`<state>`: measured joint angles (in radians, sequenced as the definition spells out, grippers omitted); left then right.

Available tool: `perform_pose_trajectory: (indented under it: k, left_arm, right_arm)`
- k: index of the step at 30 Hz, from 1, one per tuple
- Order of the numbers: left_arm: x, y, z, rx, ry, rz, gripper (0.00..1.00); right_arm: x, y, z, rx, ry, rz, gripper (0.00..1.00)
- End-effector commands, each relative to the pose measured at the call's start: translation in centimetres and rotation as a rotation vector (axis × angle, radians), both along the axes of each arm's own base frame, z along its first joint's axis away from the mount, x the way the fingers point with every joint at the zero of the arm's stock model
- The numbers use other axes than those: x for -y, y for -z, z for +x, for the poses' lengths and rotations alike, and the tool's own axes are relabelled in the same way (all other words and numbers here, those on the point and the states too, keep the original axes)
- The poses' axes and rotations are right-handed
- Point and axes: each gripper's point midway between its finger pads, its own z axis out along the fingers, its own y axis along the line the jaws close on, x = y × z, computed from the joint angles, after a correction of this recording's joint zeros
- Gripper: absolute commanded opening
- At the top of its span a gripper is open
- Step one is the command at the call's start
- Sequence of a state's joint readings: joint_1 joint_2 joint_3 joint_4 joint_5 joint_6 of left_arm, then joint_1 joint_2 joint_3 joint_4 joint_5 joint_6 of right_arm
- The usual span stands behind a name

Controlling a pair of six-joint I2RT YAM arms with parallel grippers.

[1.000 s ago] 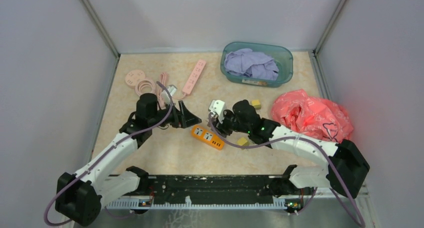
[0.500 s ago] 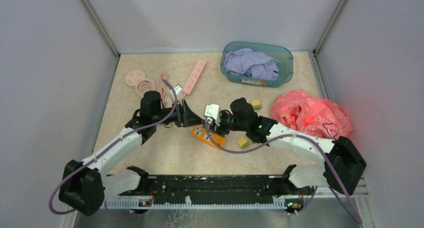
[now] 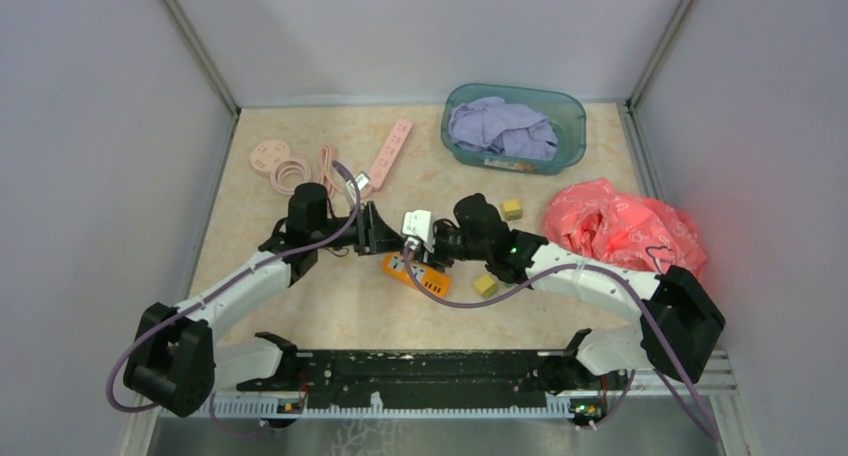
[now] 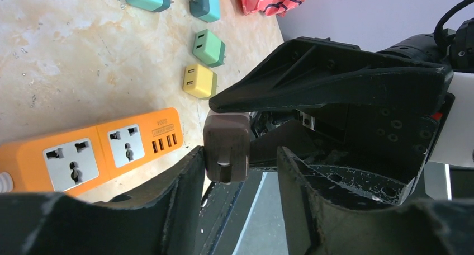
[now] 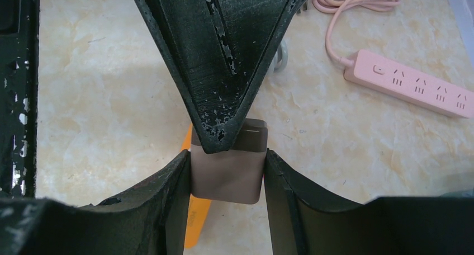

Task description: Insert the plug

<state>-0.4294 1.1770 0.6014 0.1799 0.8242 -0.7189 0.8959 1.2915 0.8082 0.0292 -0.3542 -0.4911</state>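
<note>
The plug is not yet in. The brown plug hangs in the air just above the orange power strip, touching none of its faces. The two sockets of the strip that show in the left wrist view are both bare.

The right gripper has the plug, with its jaws clamped on two opposite sides of the block. The left gripper faces it directly. Its jaws stand apart on either side of the same block, one seemingly against it and the other with a gap, so it has no grip of its own.

This looks like a hand-over, or a re-grip, above the strip. By that reading, what remains is to settle which gripper carries the plug, turn its pins toward a socket, line them up and press it home.

The plug is a small matte brown block with rounded corners and a darker band along one edge. One end face has a short slot-like mark. Its pins are not visible, so which way they point cannot be told.
</note>
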Motion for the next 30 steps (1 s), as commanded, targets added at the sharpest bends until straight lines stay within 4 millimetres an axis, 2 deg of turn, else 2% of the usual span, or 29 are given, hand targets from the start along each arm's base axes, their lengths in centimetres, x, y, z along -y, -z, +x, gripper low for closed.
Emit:
perform_pose_trajectory:
  k: [1, 3, 13, 15, 19, 22, 24, 30]
  left_arm:
    - [0.2, -0.4, -0.2, 0.031, 0.024, -0.026, 0.53]
    - [0.2, -0.4, -0.1, 0.03, 0.024, -0.025, 0.5]
    - [0.6, 0.2, -0.3, 0.014, 0.044, -0.022, 0.5]
    - [0.7, 0.1, -0.3, 0.02, 0.047, -0.021, 0.44]
    - [0.5, -0.3, -0.1, 0.053, 0.03, -0.02, 0.22]
    - [0.3, -0.8, 0.1, 0.086, 0.016, -0.012, 0.08]
    - [0.2, -1.1, 0.2, 0.112, 0.004, -0.008, 0.03]
    - [-0.9, -2.2, 1.1, 0.204, -0.101, 0.005, 0.0]
  right_arm:
    - [-2.0, -4.3, 0.3, 0.086, -0.049, 0.099, 0.22]
    - [-2.0, -4.3, 0.3, 0.089, -0.05, 0.1, 0.22]
    - [-2.4, -4.7, 0.2, 0.1, -0.058, 0.115, 0.23]
    - [-2.4, -4.6, 0.2, 0.099, -0.056, 0.114, 0.23]
    - [-2.1, -4.4, 0.4, 0.104, -0.038, 0.107, 0.28]
    - [-1.8, -4.5, 0.5, 0.106, -0.019, 0.117, 0.38]
    - [-1.5, -4.8, 0.7, 0.097, 0.012, 0.14, 0.45]
    - [-0.2, -6.6, 1.1, 0.01, 0.103, 0.252, 0.69]
